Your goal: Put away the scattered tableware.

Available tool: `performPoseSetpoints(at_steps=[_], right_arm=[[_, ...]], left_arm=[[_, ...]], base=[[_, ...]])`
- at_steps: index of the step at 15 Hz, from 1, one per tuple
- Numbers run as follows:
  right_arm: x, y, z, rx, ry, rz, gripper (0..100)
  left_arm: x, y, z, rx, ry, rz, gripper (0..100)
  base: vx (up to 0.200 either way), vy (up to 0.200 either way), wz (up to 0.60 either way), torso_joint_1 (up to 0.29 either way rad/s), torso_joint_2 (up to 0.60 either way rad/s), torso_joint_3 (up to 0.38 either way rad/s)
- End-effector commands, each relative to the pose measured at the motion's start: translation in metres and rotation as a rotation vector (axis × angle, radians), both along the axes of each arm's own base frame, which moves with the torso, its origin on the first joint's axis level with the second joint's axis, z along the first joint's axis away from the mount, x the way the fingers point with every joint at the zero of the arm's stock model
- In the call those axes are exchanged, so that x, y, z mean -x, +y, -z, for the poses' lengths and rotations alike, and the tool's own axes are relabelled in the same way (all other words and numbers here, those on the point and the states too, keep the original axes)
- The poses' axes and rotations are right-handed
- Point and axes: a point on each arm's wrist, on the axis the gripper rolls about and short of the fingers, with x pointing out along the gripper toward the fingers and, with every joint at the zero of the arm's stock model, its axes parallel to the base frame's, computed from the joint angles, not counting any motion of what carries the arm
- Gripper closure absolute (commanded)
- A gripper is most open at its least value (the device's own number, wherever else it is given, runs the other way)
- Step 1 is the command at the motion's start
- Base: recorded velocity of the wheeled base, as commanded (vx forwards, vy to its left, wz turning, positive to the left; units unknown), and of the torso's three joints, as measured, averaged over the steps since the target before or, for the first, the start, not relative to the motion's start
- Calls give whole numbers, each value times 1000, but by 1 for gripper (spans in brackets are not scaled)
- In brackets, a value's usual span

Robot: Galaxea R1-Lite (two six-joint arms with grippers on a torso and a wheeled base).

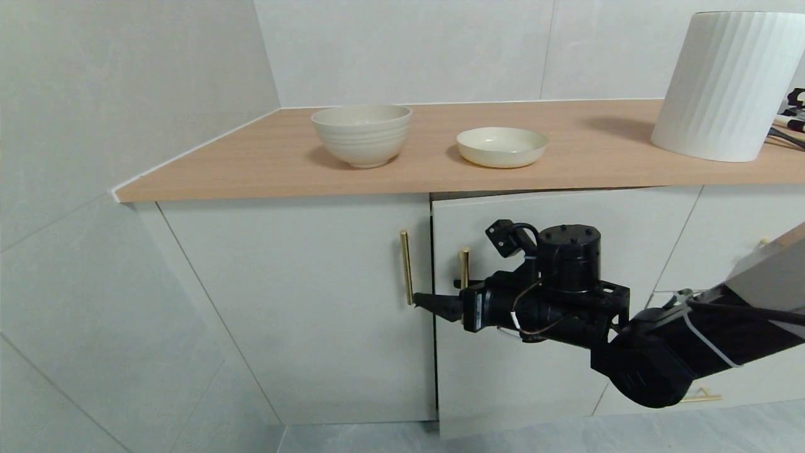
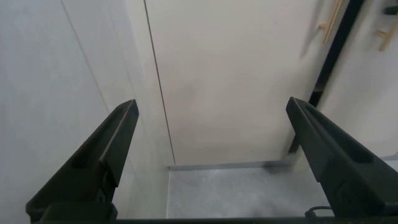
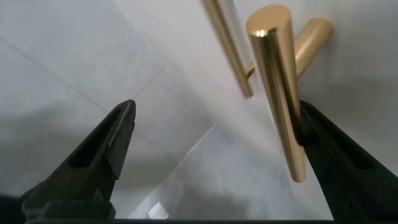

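R fingers [image 3: 106,155] wide open — door handle [image 3: 277,87] between.

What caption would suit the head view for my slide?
Right gripper at the gold cabinet handles, below a counter holding a bowl and a shallow dish.

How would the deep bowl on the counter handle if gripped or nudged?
The bowl looks glazed ceramic: probably rigid, breakable and slippery. Its narrow foot under a wide rim suggests it might tip if pushed high.
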Motion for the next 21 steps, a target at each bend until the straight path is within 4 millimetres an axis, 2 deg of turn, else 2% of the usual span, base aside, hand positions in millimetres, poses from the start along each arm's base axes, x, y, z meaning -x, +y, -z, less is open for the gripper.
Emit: performPoseSetpoints(at_steps=[1, 4, 12, 14, 15, 16, 17, 18, 19, 20, 21], right_arm=[[22, -7, -16, -17, -17, -35, 0], [42, -9, -22, -19, -16, -67, 0], [64, -21, -17, 2, 21, -140, 0], [71, -25, -18, 4, 28, -161, 0], [77, -30, -15, 9, 42, -180, 0], [79, -30, -15, 8, 44, -192, 0], [82, -31, -17, 4, 42, -206, 0], [84, -32, -19, 2, 39, -208, 0], [89, -35, -17, 7, 45, -212, 0], [91, -36, -17, 9, 48, -214, 0], [97, -40, -16, 15, 55, -223, 0]], left_arm=[[0, 0, 0, 0, 0, 0, 0], [0, 0, 0, 0, 0, 0, 0], [0, 0, 0, -41, 0, 15, 0], [3, -1, -14, -55, -36, 50, 0], [6, -3, -49, -56, -48, 154, 0], [4, -4, -69, -49, -39, 204, 0], [-10, -6, -95, -34, 22, 297, 0], [-22, -8, -107, -26, 63, 358, 0], [-45, -10, -121, -5, 140, 446, 0], [-56, -10, -126, 8, 180, 475, 0], [-84, -11, -133, 32, 259, 506, 0]], base=[[0, 0, 0, 0, 0, 0], [0, 0, 0, 0, 0, 0], [0, 0, 0, 0, 0, 0], [0, 0, 0, 0, 0, 0], [0, 0, 0, 0, 0, 0], [0, 0, 0, 0, 0, 0], [0, 0, 0, 0, 0, 0], [0, 0, 0, 0, 0, 0], [0, 0, 0, 0, 0, 0], [0, 0, 0, 0, 0, 0], [0, 0, 0, 0, 0, 0]])
